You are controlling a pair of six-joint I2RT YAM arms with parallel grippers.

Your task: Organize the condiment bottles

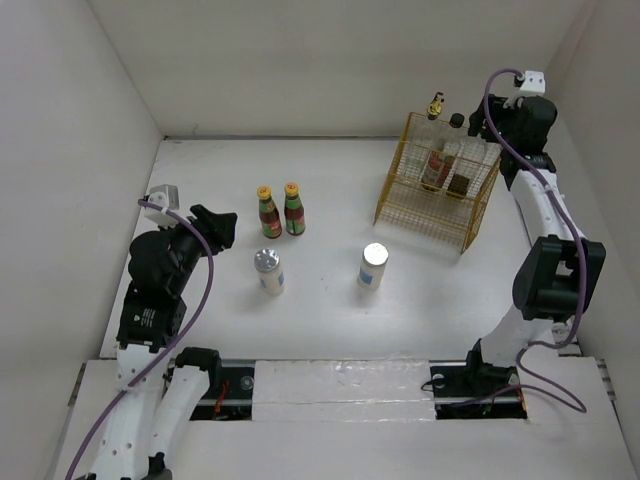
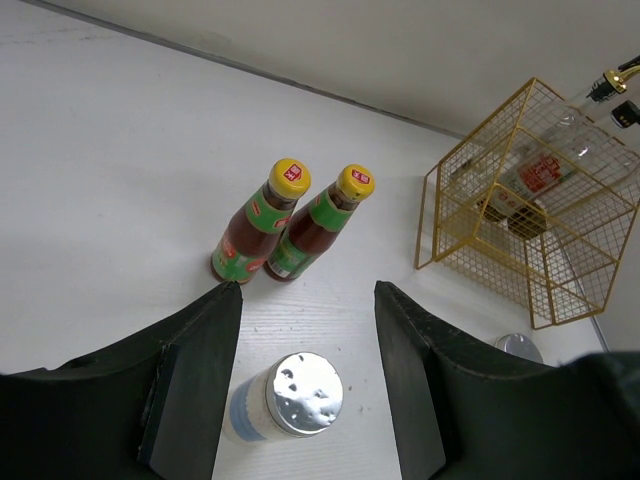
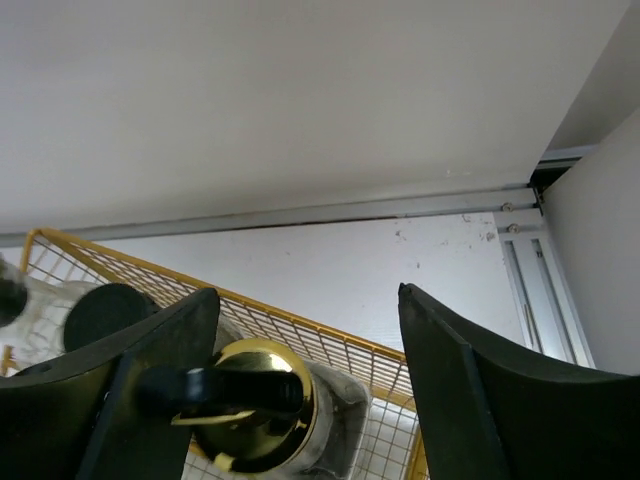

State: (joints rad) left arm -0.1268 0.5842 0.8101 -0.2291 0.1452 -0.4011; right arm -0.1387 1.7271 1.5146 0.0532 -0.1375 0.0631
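Two red-sauce bottles with yellow caps stand side by side mid-table; they also show in the left wrist view. A white silver-lidded shaker stands between the open jaws of my left gripper, below the fingertips, untouched. A second shaker stands to the right. My right gripper is open above the yellow wire basket. A gold-topped clear bottle sits by its left finger. A black-capped jar is beside it.
The basket stands at the back right near the walls. A clear bottle with a red label stands inside it. White walls close the table on the left, back and right. A rail runs along the right wall.
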